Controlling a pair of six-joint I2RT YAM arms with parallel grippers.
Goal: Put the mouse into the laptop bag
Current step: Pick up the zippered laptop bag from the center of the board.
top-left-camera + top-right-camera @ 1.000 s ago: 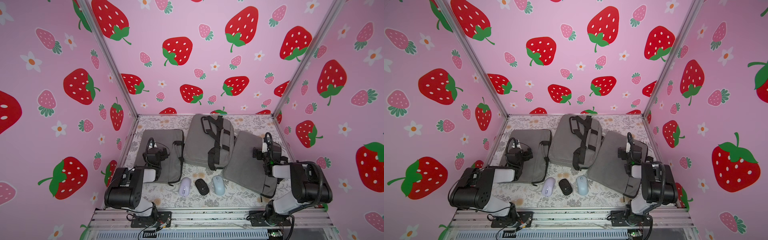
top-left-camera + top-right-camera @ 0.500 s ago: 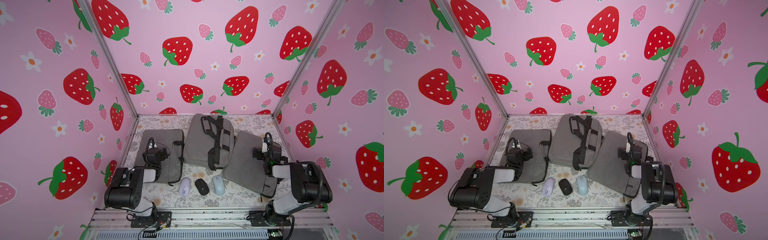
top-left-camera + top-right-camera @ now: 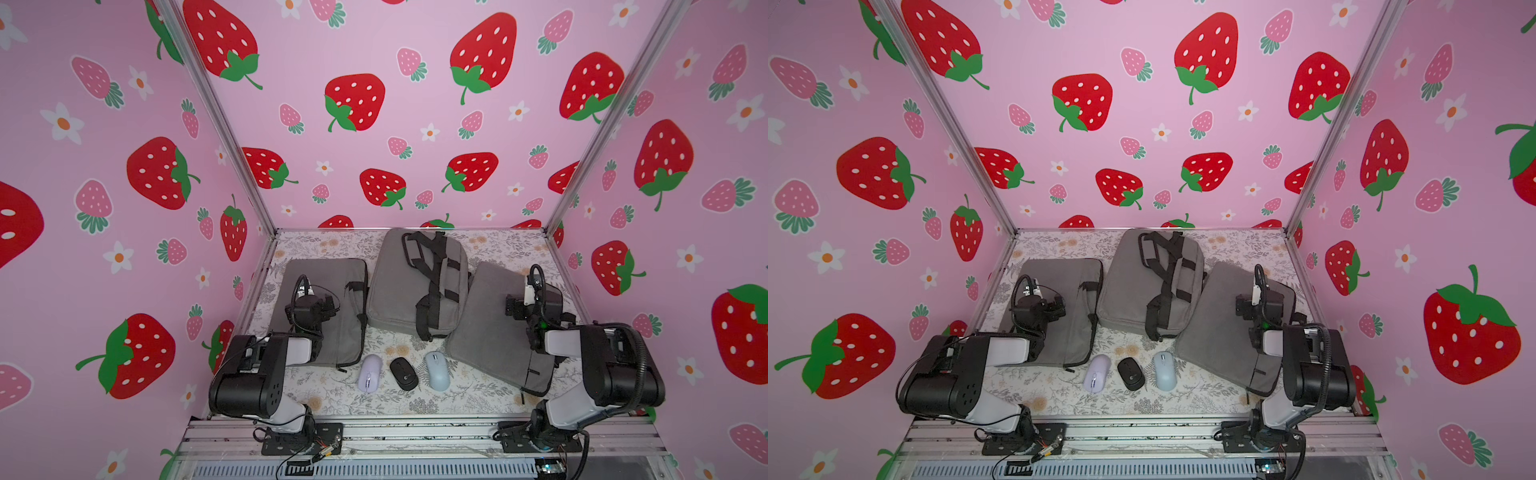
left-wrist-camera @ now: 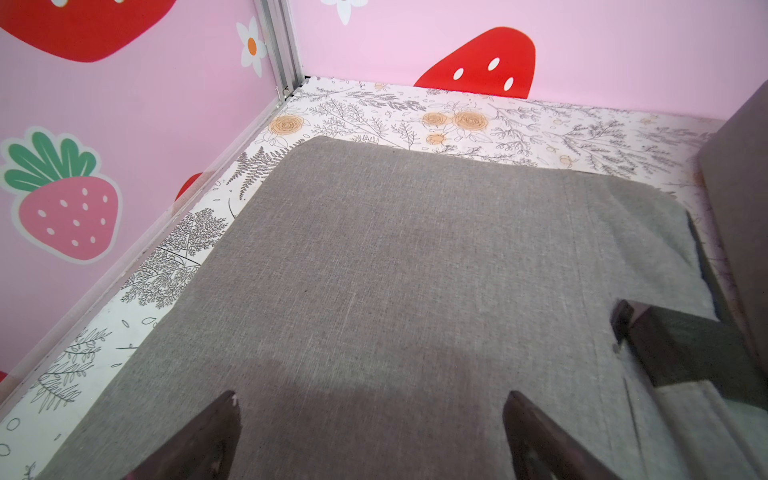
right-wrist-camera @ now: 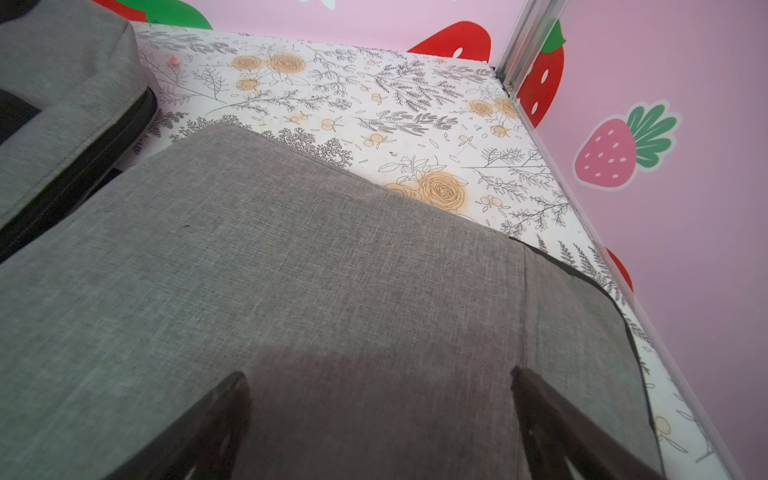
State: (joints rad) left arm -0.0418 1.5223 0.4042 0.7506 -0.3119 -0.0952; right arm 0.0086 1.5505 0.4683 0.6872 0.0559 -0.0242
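Grey woven fabric fills the gap between the two dark fingers of the left hand [image 4: 371, 399], which stand wide apart and grasp nothing. Only the fingertips show in the left wrist view; the rest is cut off at the frame edge. The right hand [image 5: 378, 374] is likewise spread wide and empty, its fingers also cropped. From the wrist views it is hard to tell whether either hand touches the fabric below it; each casts a soft shadow there.

In both top views the fingers are hidden under the black wrist housings and cables. Each arm is folded, with its elbow bulk low near the front rail and its forearm reaching over a bag. The left arm covers part of the left laptop bag [image 3: 332, 274], and the right arm covers the outer side of the right laptop bag [image 3: 486, 316]. Between them lies the middle laptop bag [image 3: 395, 286] with black straps across it. Whether any bag's zip is open cannot be made out.

Three mice lie side by side on the floral table [image 3: 332, 245], near the front and apart from both hands: a lilac mouse [image 3: 369, 372], a black mouse [image 3: 403, 373] and a pale blue mouse [image 3: 436, 370]. None is inside a bag.
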